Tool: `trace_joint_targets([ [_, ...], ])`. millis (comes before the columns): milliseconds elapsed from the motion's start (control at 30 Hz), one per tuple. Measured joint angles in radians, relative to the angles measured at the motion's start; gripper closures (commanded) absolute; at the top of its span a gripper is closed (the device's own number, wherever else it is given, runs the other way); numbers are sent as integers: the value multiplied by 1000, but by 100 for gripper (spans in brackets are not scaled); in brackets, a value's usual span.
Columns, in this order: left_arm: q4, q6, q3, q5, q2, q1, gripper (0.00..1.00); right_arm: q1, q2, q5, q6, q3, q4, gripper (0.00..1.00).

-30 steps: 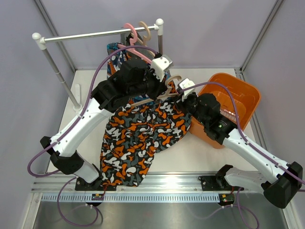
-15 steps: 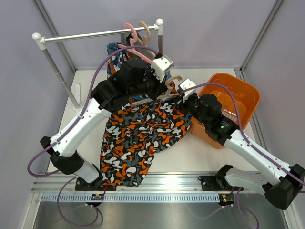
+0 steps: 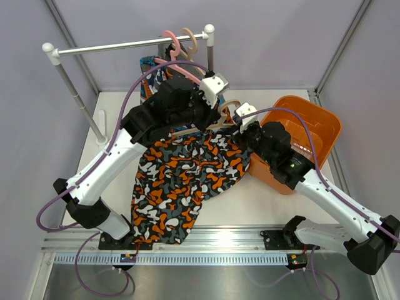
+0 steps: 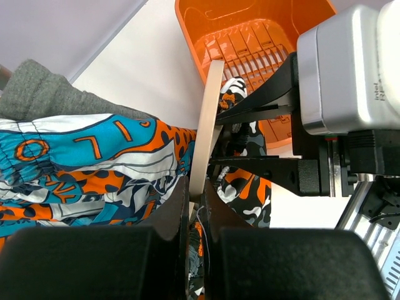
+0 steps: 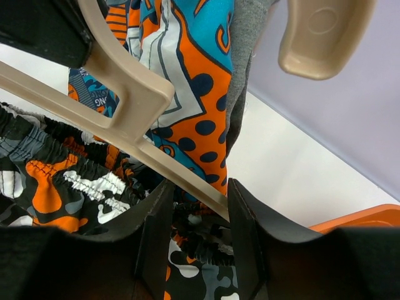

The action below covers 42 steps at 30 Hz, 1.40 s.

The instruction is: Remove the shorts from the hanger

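At the centre of the table point(image 3: 262, 200), the left gripper point(image 4: 195, 203) is clamped on the bar of a beige plastic hanger point(image 4: 209, 112), apparently to keep it steady and clear of the rack while the garment is worked off. The right gripper point(image 5: 200, 195) meets the same hanger from its 3 o'clock end. Its jaws stand apart on either side of the lower bar and the elastic waistband beneath it, and no firm pinch on the cloth is visible. The orange-black-white-grey camouflage shorts point(image 3: 181, 175) hang by the waistband from this hanger. The rest of the cloth spreads over the table toward 7 o'clock, so they are judged not yet removed. The blue-orange-white patterned shorts point(image 4: 94, 162) and the dark grey shorts point(image 4: 44, 94) hang just behind, toward 12 o'clock, under the white clothes rail point(image 3: 125, 45), which also carries a pink hanger point(image 3: 170, 39). An orange slotted tub point(image 3: 306, 100) stands at 3 o'clock, close beside the right arm, and is the likely place for freed garments. Risk noted: the waistband may snag at the hanger's end.
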Motion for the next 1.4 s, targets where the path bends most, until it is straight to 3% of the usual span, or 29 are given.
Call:
trace_joint_targets([
  [33,-4,0,4,3,0,0,100,0,-2,0,0,0,-2,59],
  [133,-26,-2,28,17,5,0,100,0,-13,-8,2,0,-10,54],
  [433,-111,-5,116,34,30,0,100,62,-4,60,13,-3,28,50],
  [600,-115,-5,117,33,30,2,100,102,11,137,8,-25,90,41],
  [833,-122,-10,123,38,32,1,100,121,17,184,3,-77,196,41],
  [900,-125,-10,124,37,32,2,100,126,29,198,-6,-91,239,42],
  [967,-126,-8,124,36,33,3,100,130,42,216,-22,-104,283,51],
  [1000,-126,-8,126,35,34,5,100,132,47,223,-34,-109,300,59],
  [1033,-125,-6,129,35,35,6,100,132,52,232,-54,-114,319,78],
  [1167,-103,6,138,27,37,11,100,138,64,256,-127,-121,354,99],
  [1400,-126,31,138,21,47,9,100,157,65,239,-112,-144,348,100],
])
